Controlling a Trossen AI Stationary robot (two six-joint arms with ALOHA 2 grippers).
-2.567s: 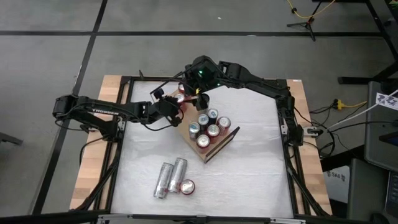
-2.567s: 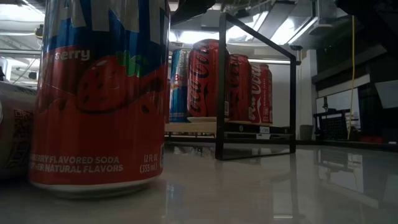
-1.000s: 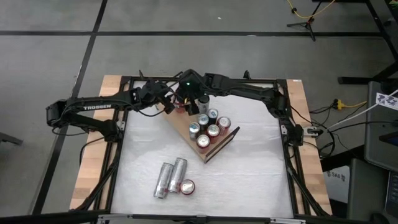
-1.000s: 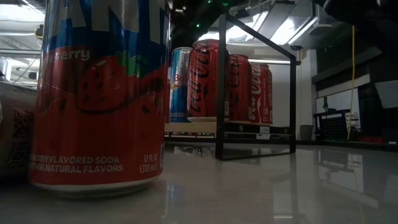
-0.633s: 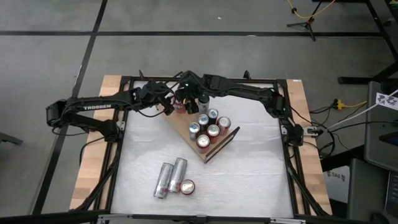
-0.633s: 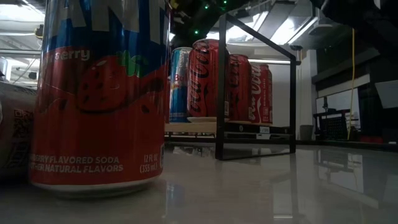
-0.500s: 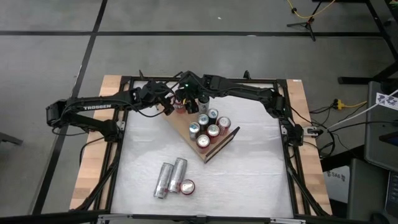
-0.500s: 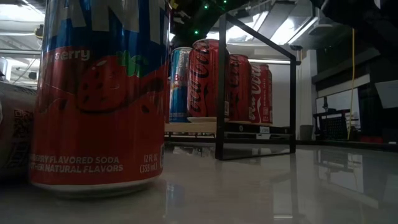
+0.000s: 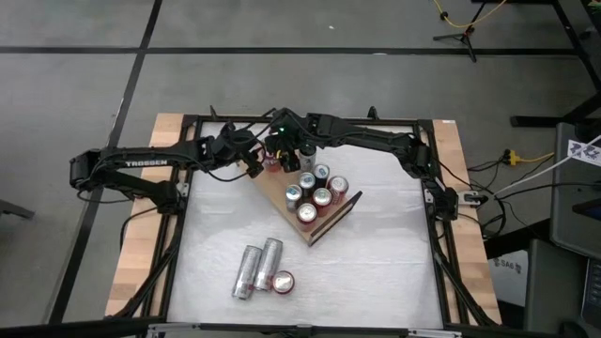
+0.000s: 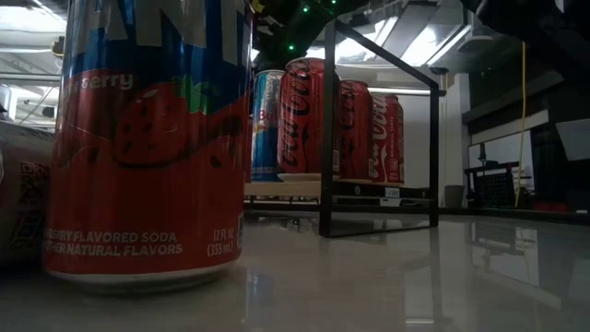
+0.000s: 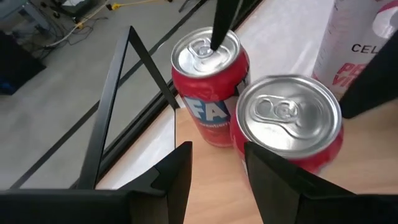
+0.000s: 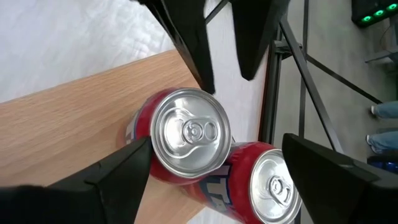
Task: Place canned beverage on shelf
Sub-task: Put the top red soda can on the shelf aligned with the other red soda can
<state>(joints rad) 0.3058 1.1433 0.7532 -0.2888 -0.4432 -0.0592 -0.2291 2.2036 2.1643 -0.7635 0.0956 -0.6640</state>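
Right gripper (image 12: 216, 143): jaws set wide, pointing down over the far left end of the shelf (image 12: 68, 118), one finger on either side of an upright red can (image 12: 189, 134) that stands on the board. A gap shows between this can and one finger, and it cannot be told whether the other finger touches it. A second red can (image 12: 268, 185) stands touching or just beside the first, at the shelf's far edge.

Left gripper (image 11: 217, 168): jaws drawn close together with nothing between them, well above the bare wood just beside the same two cans, facing the right gripper. A white can (image 11: 356, 43) stands near them.

Shelf: a light wooden board lying diagonally at the middle of the table (image 9: 376, 272). A group of cans (image 9: 322, 197) stands upright on its near right half, before a black wire rail (image 10: 328, 129).

Off the shelf, near the table's near edge: two silver cans (image 9: 258, 266) lie side by side, and a strawberry soda can (image 10: 152, 138) stands just to their right.
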